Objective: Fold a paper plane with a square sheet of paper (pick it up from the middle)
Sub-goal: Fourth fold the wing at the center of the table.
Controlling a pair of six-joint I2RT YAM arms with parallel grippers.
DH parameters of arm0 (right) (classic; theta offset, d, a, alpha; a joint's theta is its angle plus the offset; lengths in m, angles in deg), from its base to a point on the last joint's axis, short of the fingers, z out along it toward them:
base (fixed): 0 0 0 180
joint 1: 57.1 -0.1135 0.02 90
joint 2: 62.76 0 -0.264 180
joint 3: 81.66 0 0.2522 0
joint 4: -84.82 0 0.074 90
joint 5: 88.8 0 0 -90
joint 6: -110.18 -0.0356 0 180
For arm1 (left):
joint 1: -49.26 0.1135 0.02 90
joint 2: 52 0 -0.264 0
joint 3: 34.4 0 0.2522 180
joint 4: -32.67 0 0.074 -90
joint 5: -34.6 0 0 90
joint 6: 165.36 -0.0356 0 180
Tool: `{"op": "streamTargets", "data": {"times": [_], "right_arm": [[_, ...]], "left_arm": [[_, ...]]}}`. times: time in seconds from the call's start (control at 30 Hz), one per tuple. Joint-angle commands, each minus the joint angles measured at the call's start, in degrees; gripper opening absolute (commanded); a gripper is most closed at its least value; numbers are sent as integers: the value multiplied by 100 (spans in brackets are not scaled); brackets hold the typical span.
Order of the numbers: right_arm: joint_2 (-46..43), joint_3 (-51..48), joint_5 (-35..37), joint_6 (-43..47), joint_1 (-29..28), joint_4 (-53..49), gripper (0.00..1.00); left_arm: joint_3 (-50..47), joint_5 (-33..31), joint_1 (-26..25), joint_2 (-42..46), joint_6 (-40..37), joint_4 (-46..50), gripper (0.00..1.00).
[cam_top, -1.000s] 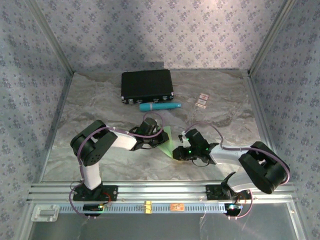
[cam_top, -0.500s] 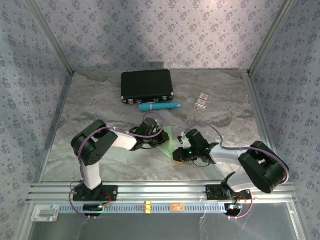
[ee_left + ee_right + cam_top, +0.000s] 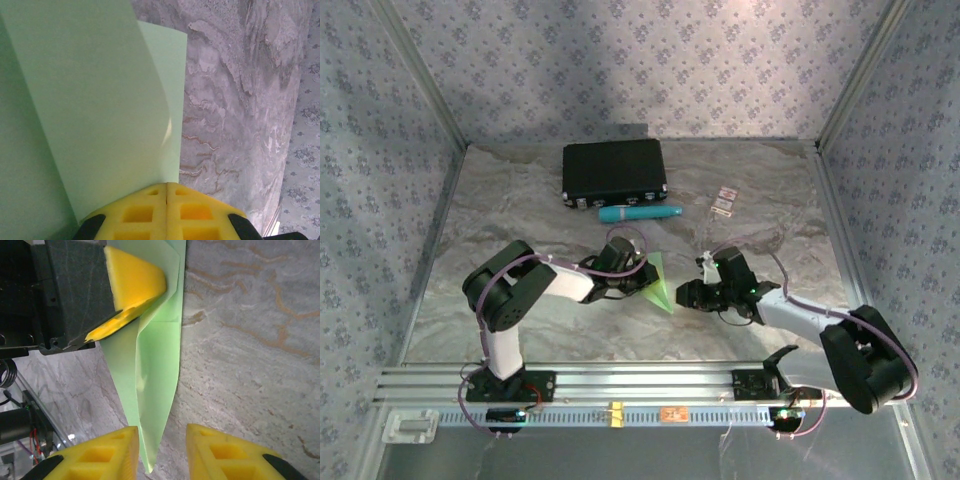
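A: Pale green paper plane (image 3: 661, 285) is seen in front of the black case (image 3: 614, 168).
B: It is pinched by the left gripper (image 3: 166, 187); the right gripper (image 3: 162, 437) is spread just clear of its tip.

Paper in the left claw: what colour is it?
The paper is plain pale green, clearest in the left wrist view.

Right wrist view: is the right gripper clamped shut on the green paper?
No, the right gripper stands open, the tip of the paper lying just beyond its fingers.
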Motion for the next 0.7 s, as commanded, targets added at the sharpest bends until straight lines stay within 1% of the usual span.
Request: {"op": "streamTargets", "data": {"times": [0.0,0.13,0.5,0.67], "right_arm": [[51,114,-318,-175,18,32,32],[70,178,-349,-120,3,-12,33],[1057,706,-584,-162,-140,414,32],[1371,786,-551,-187,-232,540,32]], "left_arm": [[-155,-166,-61,-75,48,107,4],[-177,-201,-70,-29,48,107,4],[-193,-185,-77,-29,8,125,4],[-179,-175,-74,-37,4,132,4]]}}
